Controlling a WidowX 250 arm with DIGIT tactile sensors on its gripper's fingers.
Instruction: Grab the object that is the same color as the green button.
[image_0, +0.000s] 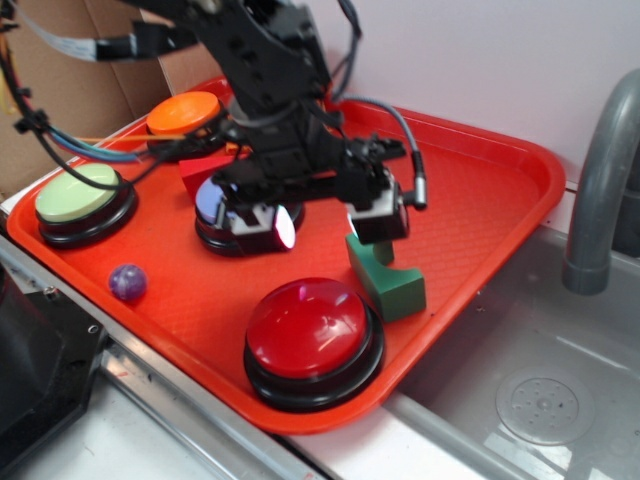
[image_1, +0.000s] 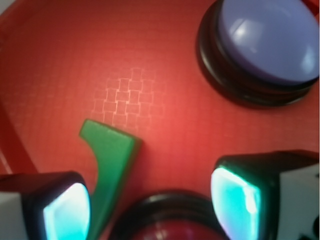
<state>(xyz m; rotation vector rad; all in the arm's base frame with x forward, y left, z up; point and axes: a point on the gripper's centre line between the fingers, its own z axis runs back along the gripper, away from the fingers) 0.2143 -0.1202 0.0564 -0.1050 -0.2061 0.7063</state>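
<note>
The object, a small dark green block with an arch cut in one side, stands on the red tray just right of centre. My gripper hovers over it, open, with nothing held. In the wrist view the green block lies just inside my left finger, well apart from the right finger; my gripper has the block's edge, bare tray and a button rim in view between its pads. The pale green button sits at the tray's left corner.
A red button sits close in front of the block, also the red button at the wrist view's bottom edge. A lavender-blue button lies under the arm, an orange button and a red wedge behind. A purple ball lies front left. A sink faucet stands right.
</note>
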